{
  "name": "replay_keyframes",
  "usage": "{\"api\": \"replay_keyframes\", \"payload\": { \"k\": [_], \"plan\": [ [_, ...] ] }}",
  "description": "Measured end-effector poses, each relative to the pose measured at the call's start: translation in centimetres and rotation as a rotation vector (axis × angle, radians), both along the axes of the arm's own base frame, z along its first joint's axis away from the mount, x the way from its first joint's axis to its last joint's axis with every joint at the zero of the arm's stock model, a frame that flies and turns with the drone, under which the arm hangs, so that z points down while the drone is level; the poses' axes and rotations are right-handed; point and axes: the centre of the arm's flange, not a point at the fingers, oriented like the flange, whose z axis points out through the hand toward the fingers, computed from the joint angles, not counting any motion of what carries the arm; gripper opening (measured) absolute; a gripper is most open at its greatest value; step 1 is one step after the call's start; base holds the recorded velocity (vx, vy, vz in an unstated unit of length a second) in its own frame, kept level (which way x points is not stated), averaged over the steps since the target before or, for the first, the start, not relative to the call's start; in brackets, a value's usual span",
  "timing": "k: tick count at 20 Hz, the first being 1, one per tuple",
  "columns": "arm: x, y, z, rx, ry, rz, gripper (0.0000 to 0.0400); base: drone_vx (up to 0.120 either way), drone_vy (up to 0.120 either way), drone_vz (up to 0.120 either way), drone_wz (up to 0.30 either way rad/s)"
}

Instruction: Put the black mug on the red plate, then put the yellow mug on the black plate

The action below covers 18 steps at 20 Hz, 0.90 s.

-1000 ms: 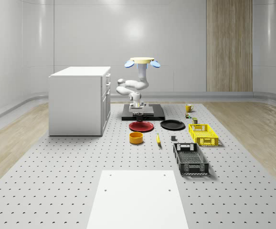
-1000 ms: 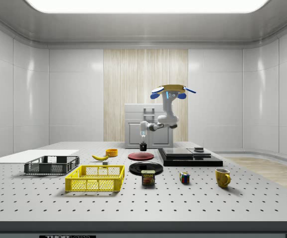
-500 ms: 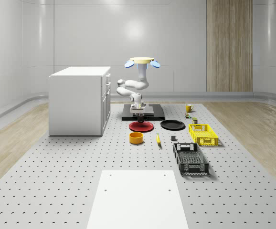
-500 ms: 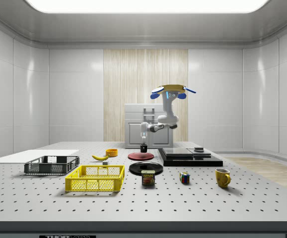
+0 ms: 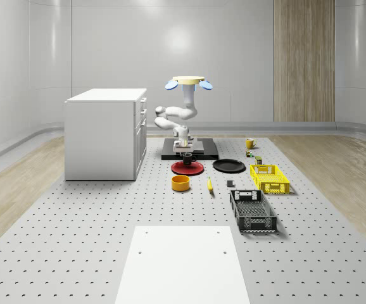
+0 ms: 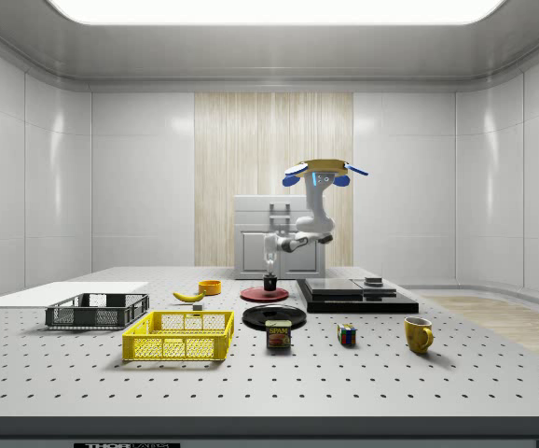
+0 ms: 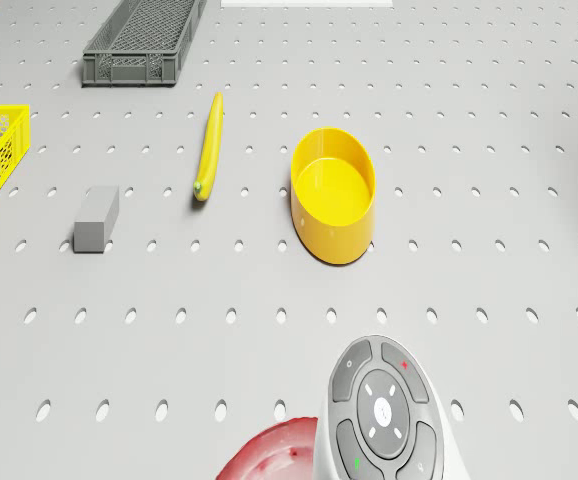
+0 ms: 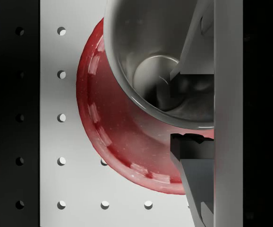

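Above the perforated bench, the drone hovers over the black platform at the red plate's twelve o'clock, its hand open around the black mug's rim, the mug standing on that plate.

Red plate, yellow bowl, yellow banana, possibly speckled plate rim.

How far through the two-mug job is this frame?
The first step is finished. In hand: nothing, the gripper's fingers open around the rim of the black mug, which stands released on the red plate; the drone hovers above the dark platform behind the plates. Left: draw the open gripper away from the black mug, then the whole second step, since the yellow mug sits on the table, away from the bare black plate.
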Motion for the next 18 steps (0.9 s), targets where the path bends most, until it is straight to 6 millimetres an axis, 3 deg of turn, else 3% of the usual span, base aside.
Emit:
{"api": "replay_keyframes", "payload": {
  "k": [4, 5, 7, 10, 13, 18],
  "plan": [
    [0.0, 0.0, 0.9, 0.000, 0.000, 0.000, 0.0110, 0.000, 0.000, 0.000, 0.000],
    [0.0, 0.0, 1.1, 0.000, 0.000, 0.000, 0.0174, 0.000, 0.000, 0.000, 0.000],
    [0.0, 0.0, 1.1, 0.000, 0.000, 0.000, 0.0263, 0.000, 0.000, 0.000, 0.000],
    [0.0, -0.1, 0.5, 0.000, 0.000, 0.000, 0.0335, 0.000, 0.000, 0.000, 0.000],
    [0.0, -0.1, -0.5, 0.000, 0.000, 0.000, 0.0369, 0.000, 0.000, 0.027, 0.000],
    [0.0, -0.1, -1.7, 0.000, 0.000, 0.000, 0.0391, 0.000, 0.000, 0.120, 0.000]
  ]
}}
